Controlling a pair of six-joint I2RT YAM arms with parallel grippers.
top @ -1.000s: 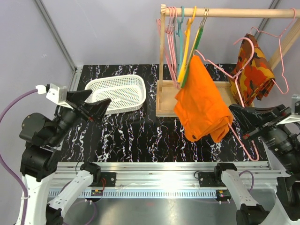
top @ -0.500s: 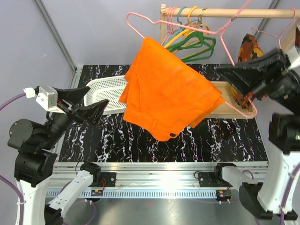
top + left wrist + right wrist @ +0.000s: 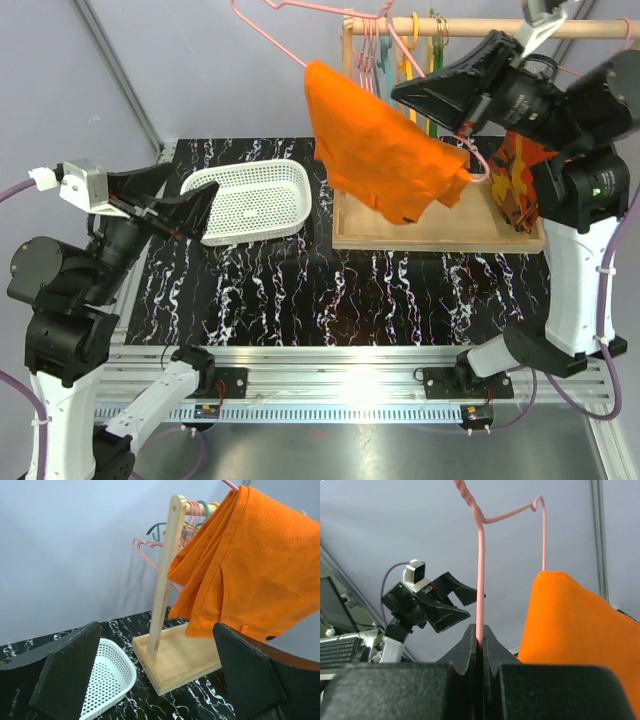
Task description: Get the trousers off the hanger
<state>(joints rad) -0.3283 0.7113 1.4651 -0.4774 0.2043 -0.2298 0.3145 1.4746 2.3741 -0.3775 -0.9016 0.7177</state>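
The bright orange trousers (image 3: 385, 155) hang folded over a pink wire hanger (image 3: 268, 32), held high in the air above the wooden rack base. My right gripper (image 3: 402, 93) is shut on the hanger's wire just right of the cloth. In the right wrist view the wire (image 3: 480, 580) rises straight out of the closed gripper (image 3: 480, 636), with the trousers (image 3: 570, 630) to the right. My left gripper (image 3: 195, 212) is open and empty over the white basket's left end. Its wrist view shows the trousers (image 3: 250, 570) ahead and above, well apart from that gripper (image 3: 160, 680).
A white perforated basket (image 3: 262, 178) sits at the back left of the marble table. The wooden rack has a post (image 3: 162, 580), a rail with several pink, green, yellow and teal hangers (image 3: 395, 35), and a tray base (image 3: 440, 238). A camouflage garment (image 3: 515, 185) hangs at its right.
My right arm has swung the hanger and trousers up from high over the table's right to higher above the rack base. My left gripper has risen slightly and stayed open.
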